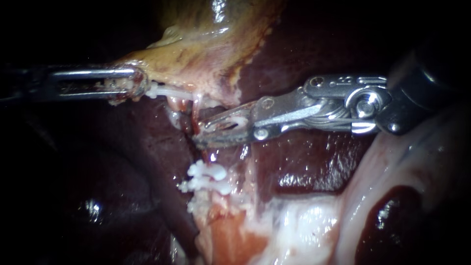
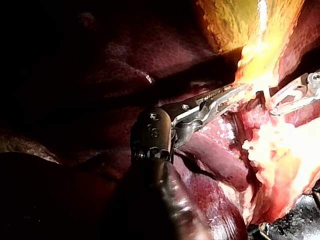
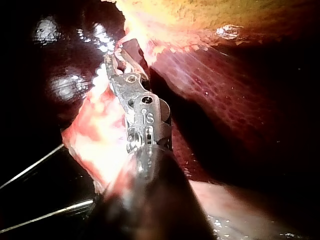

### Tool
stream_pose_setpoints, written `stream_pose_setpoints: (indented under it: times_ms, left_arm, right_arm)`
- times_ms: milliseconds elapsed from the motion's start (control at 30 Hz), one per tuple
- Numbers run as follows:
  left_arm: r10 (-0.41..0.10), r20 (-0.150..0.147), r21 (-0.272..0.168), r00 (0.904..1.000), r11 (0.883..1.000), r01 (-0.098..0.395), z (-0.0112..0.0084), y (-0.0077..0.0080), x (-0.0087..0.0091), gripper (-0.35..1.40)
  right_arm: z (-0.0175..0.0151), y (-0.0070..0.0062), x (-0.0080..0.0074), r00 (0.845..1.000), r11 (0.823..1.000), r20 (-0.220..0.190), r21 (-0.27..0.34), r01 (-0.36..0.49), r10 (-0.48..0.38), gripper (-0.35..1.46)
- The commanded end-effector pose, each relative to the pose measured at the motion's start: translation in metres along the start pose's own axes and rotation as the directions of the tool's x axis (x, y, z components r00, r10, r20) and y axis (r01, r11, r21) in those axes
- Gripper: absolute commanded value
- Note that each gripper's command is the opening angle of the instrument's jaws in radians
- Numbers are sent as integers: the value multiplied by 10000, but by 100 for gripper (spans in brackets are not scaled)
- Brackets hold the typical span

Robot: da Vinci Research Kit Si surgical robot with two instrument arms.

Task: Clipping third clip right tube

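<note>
Jaws of our right instrument [image 1: 208, 131] stand open astride a tube [image 1: 196, 110], while our left instrument [image 1: 128, 87] clamps the gallbladder [image 1: 196, 59]; next we likely close squarely to clip.

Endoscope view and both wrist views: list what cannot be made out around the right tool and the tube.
1. Endoscope view: how far the tube sits inside the right tool is hidden by the tool itself.
2. Right wrist view: glare on pale tissue swallows that tool's tip; no tube shows.
3. Left wrist view: glare blurs where the left tool meets the gallbladder.
</note>
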Motion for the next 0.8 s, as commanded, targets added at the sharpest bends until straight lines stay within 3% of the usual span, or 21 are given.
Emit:
stream_pose_setpoints:
  times_ms: [33, 167, 367, 500, 800]
  left_arm:
    - [0, 0, 0, 10000, 10000, 0, 0, 0, 0, -35]
    - [0, 0, 0, 10000, 10000, 0, 0, 0, 0, -35]
    - [0, 1, -1, 10000, 10000, 0, 0, 0, 0, -35]
    - [1, 2, -2, 10000, 10000, -1, -1, 0, 0, -35]
    - [0, 2, -2, 10000, 10000, 0, -1, 0, 0, -35]
  right_arm:
    - [0, 0, 0, 10000, 10000, 1, 1, 2, -2, -11]
    - [0, 0, 0, 10000, 10000, 1, 2, 4, -4, -9]
    - [3, -1, -6, 9995, 9997, -209, 74, -244, 245, 39]
    - [4, -1, -7, 9977, 9987, -484, 173, -471, 479, 45]
    - [21, 0, -12, 9969, 9982, -528, 146, -585, 591, 46]
